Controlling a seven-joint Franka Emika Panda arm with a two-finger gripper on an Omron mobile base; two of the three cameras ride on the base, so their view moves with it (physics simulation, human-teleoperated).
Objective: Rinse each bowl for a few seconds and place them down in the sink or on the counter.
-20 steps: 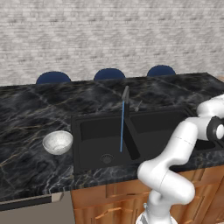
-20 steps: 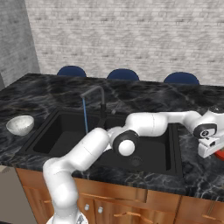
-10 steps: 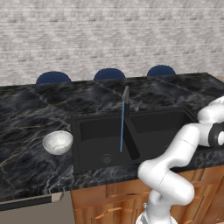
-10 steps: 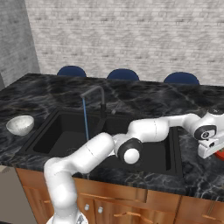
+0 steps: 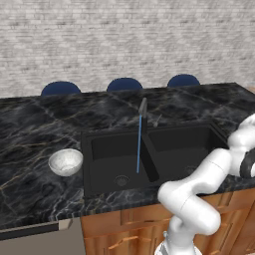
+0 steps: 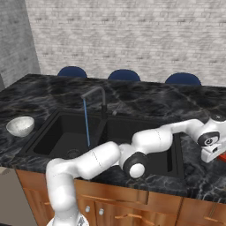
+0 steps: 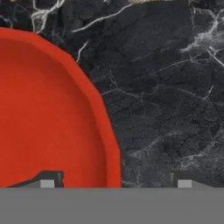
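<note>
Two bowls concern you: tool (image 7: 116,183) spread wide, empty, astride red bowl (image 7: 48,113) rim on desk (image 7: 166,87); close next; white bowl (image 5: 65,162) waits lower left.

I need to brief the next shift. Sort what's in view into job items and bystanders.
Job items:
white bowl
red bowl
black double sink
running faucet
marble counter
gripper

Bystanders:
blue chairs
brick wall
wooden cabinets
</note>
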